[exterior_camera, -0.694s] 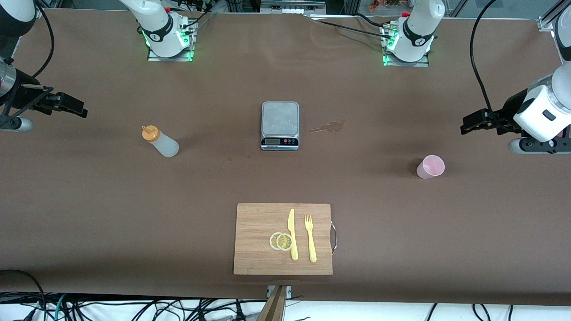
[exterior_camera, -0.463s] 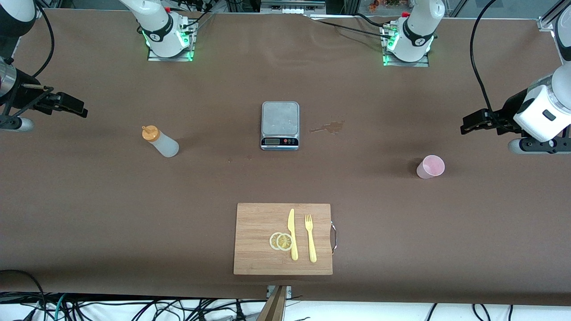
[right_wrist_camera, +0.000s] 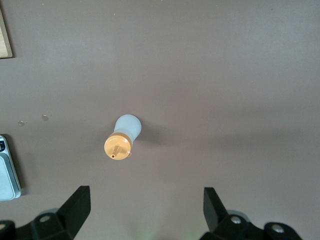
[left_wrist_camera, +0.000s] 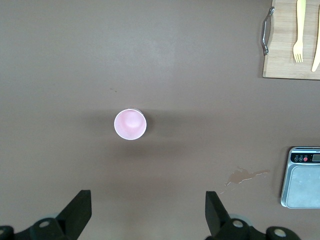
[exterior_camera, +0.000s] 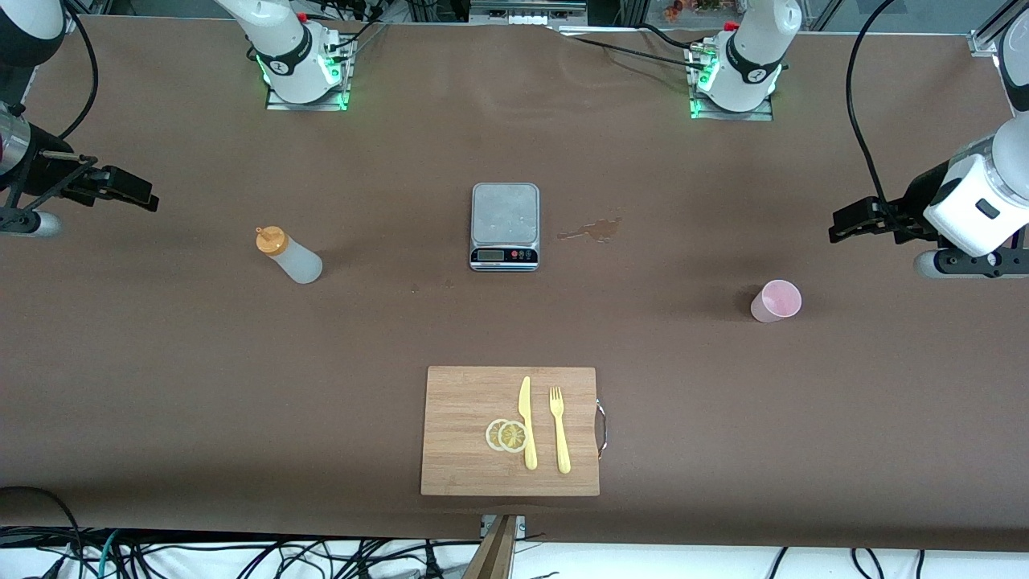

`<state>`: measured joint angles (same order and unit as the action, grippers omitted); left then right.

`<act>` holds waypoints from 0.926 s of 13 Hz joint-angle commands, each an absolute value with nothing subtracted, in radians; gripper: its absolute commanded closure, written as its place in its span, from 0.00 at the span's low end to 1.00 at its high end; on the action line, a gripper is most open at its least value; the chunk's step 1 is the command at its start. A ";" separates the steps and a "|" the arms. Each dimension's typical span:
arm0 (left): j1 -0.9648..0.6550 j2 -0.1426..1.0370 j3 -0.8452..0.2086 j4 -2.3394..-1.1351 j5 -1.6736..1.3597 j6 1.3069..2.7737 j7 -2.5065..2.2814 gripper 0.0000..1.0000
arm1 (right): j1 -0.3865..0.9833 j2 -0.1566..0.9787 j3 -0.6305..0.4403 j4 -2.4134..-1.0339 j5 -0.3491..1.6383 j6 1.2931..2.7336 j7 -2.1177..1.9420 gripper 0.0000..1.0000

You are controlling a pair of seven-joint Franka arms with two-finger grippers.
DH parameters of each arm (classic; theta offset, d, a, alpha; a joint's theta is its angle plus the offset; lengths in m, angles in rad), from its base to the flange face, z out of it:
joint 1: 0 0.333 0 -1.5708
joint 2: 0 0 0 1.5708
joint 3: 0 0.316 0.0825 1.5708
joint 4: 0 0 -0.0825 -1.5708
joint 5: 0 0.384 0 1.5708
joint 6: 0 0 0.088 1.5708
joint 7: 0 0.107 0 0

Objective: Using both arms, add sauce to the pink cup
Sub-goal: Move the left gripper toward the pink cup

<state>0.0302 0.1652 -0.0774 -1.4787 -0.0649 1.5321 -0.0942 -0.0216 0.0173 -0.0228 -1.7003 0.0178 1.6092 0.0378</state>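
One brown-covered worktop (exterior_camera: 161, 362) carries nine separate things. One small translucent whitish squeeze bottle with an orange nozzle cap (exterior_camera: 289, 254) stands upright toward the right arm's end of the worktop; one small pale pink plastic cup (exterior_camera: 776, 301), round and slightly tapered, stands upright and apart from everything toward the left arm's end. Midway between them sits one steel kitchen scale (exterior_camera: 504, 226) with a black display strip, and just beside it, toward the left arm's end, one small brownish spill stain (exterior_camera: 592, 231) marks the covering. One rectangular bamboo cutting board with a metal handle (exterior_camera: 462, 434) lies at the worktop edge nearest the front camera; on it lie one yellow plastic knife (exterior_camera: 526, 422), one yellow plastic fork (exterior_camera: 559, 429) and two overlapping lemon slices (exterior_camera: 506, 435) touching the knife. The right gripper (right_wrist_camera: 145, 205) hangs over the worktop near the bottle, jaws spread wide and empty; the left gripper (left_wrist_camera: 147, 210) hangs near the cup, jaws likewise spread wide and empty.
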 commanded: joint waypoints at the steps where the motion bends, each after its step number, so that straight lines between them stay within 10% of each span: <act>1: 0.025 0.164 -0.078 -1.477 -0.044 1.539 -0.081 0.00 | -0.009 0.014 -0.035 -1.694 0.025 1.594 0.041 0.00; 12: 0.018 0.179 -0.072 -1.485 -0.041 1.542 -0.048 0.00 | -0.009 0.012 -0.034 -1.695 0.025 1.585 0.040 0.00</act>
<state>0.0154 0.1741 -0.0776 -1.4789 -0.0649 1.5345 -0.0896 -0.0209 0.0173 -0.0229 -1.7003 0.0179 1.6007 0.0378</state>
